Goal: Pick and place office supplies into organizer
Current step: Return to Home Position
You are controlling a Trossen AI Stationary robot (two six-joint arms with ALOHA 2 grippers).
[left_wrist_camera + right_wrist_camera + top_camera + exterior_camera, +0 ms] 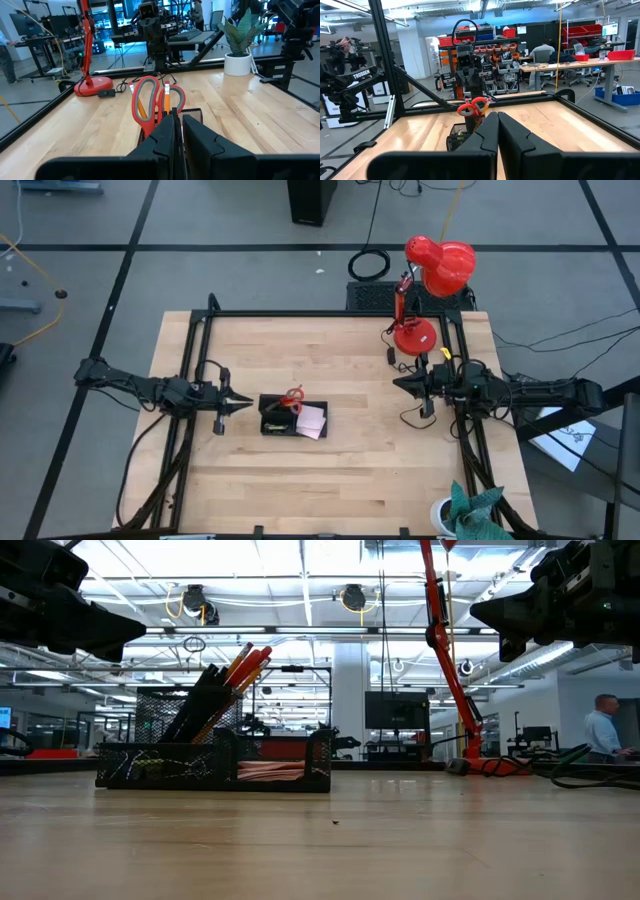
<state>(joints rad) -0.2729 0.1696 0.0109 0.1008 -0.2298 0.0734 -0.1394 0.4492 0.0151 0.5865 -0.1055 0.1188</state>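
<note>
The black mesh organizer (280,417) stands near the table's middle, also seen in the low view as a tray (215,762). Red-handled scissors (156,100) and an orange pencil (243,664) stand upright in its taller compartment, with black pens (205,690). The pale pink note pad (312,420) lies in the shallow compartment, its right end over the edge. My left gripper (243,402) is slightly open, hovering just left of the organizer. My right gripper (398,383) is shut, hovering near the table's right side. The yellow-green piece is visible.
A red desk lamp (430,280) stands at the far right with its base (414,337) on the table and a cable (412,415) trailing by my right arm. A potted plant (468,510) sits at the near right corner. A black frame (300,313) borders the table.
</note>
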